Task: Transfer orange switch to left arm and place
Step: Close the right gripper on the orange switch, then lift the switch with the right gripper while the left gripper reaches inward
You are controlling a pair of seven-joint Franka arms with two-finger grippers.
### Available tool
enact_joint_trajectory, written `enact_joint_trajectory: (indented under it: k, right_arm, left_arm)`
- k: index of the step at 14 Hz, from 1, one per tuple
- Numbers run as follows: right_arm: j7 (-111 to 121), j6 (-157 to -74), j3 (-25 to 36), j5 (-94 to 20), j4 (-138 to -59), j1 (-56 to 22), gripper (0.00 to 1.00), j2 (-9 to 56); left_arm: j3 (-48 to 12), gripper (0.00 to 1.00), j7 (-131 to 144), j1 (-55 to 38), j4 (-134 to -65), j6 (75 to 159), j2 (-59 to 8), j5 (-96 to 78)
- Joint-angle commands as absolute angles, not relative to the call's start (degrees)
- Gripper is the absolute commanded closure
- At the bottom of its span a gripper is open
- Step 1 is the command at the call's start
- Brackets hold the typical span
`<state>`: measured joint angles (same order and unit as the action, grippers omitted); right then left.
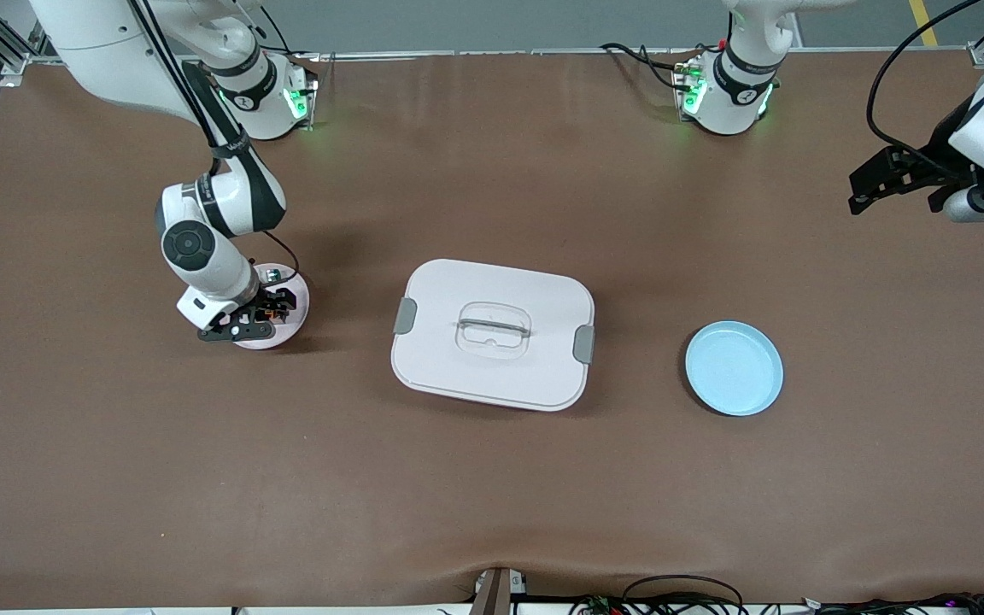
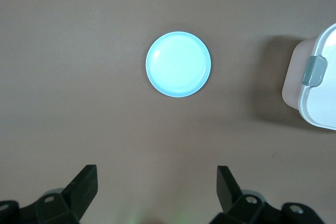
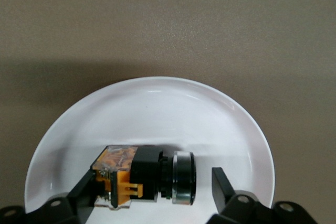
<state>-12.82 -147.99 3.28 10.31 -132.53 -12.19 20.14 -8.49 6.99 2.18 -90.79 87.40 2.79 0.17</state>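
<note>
orange switch [image 3: 144,177]: lies on its side on the pink plate [image 1: 294,290], toward the right arm's end of the counter [image 1: 492,495], about midway between the base edge and the front-camera edge; black body, orange block at one end, silver ring at the other.
right end effector [image 3: 152,187]: down over the pink plate, fingers spread either side of the switch, one by the orange end, one just off the silver ring; not yet clamped on it, as far as visible.
left end effector [image 2: 155,184]: up in the air over the left arm's end of the counter, fingers wide apart, holding nothing; waits.
box [image 1: 492,333]: mid counter, lid on, latches shut, between the two plates; well apart from both end effectors.
blue plate [image 1: 734,367]: empty, toward the left arm's end, a little nearer the front camera than the box; likely drop spot.
handling guess: small, light, rigid plastic and metal; round ring end likely to roll or slip; glossy plate gives little friction, so could skid when nudged.
grip guess: best across the flat black/orange body, not the rounded ring; leave one end free for the handover.
risk guess: tiny part, easy to twist out in a loose pinch; carry high or around the box.
</note>
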Motion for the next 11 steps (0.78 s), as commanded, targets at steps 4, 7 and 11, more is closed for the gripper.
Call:
enact_joint_trajectory:
  k: [4,7,11]
  right_arm:
    - [-15.0,-147.2,2.7,11.6,-131.7,-10.9,1.00,20.7]
    - [-15.5,-141.5,2.5,11.2,-130.0,-10.5,1.00,18.6]
    - [-21.1,-124.5,2.0,4.2,-121.4,-12.6,1.00,15.7]
  left_arm:
    - [-8.7,0.00,5.8,2.1,-90.9,86.8,3.1,0.0]
    - [-8.7,0.00,5.8,2.1,-91.0,86.8,3.1,0.0]
    - [-8.7,0.00,5.8,2.0,-91.0,86.8,3.1,0.0]
